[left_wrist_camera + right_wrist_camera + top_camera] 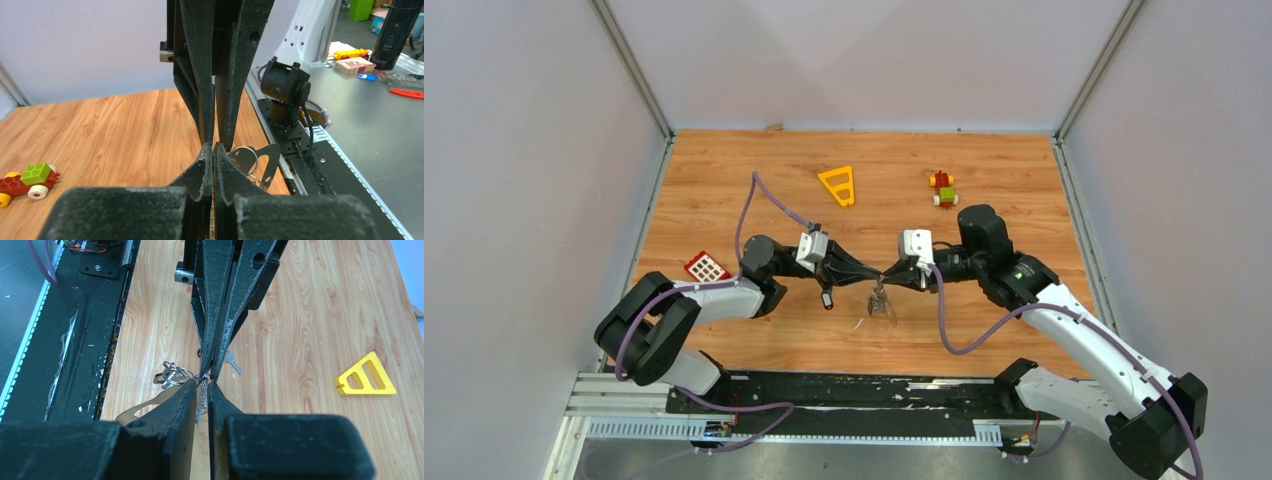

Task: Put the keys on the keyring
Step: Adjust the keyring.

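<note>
My left gripper (872,279) and right gripper (886,281) meet tip to tip above the middle of the table. The silver keyring (882,304) hangs just under them with thin wire rings (175,374) on it. Its flat D loop (265,161) shows beside the left fingers and again (145,407) beside the right fingers. My right gripper (202,383) is shut on a thin glinting metal piece of that bunch. The left gripper (213,145) is shut, tips at the rings; I cannot tell whether it pinches anything. A black-tagged key (827,298) and a bare silver key (231,361) are below.
A yellow triangle frame (838,185) and a red-green-yellow toy block figure (942,188) sit at the back of the table. A red and white grid piece (706,266) lies at the left by my left arm. The black base rail (824,390) runs along the near edge.
</note>
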### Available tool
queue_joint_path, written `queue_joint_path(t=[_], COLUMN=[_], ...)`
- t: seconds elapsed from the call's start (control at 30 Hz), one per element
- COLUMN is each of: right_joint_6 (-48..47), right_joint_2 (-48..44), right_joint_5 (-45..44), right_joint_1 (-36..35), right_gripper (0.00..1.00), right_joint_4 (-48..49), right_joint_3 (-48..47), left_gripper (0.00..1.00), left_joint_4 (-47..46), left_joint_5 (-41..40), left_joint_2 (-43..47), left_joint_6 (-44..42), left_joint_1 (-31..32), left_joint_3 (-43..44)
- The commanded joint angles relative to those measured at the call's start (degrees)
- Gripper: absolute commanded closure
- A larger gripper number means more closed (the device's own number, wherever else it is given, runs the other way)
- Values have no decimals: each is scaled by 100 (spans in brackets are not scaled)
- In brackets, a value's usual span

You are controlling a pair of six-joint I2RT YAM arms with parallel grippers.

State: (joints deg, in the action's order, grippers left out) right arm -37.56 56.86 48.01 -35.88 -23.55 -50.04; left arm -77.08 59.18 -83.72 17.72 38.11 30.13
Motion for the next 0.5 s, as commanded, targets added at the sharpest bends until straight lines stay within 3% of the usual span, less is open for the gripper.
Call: queue_joint_path(t=[0.0, 0.27, 0.47], right_joint_6=[149, 391, 506], right_joint_2=[-22, 57, 103], right_joint_5=[38, -278, -352], right_joint_1=[-77, -92, -91], right_gripper=[86, 89, 89], right_joint_4=[271, 585, 740], right_joint_3=[75, 204, 232], left_gripper=[100, 100, 100], left_joint_4=[-321, -1119, -1224], left_joint_5=[-346, -533, -553], left_joint_2=[175, -139, -206], left_joint_6=[-16, 630, 724], left_joint_1=[13, 21, 32], left_joint_3=[231, 184, 180])
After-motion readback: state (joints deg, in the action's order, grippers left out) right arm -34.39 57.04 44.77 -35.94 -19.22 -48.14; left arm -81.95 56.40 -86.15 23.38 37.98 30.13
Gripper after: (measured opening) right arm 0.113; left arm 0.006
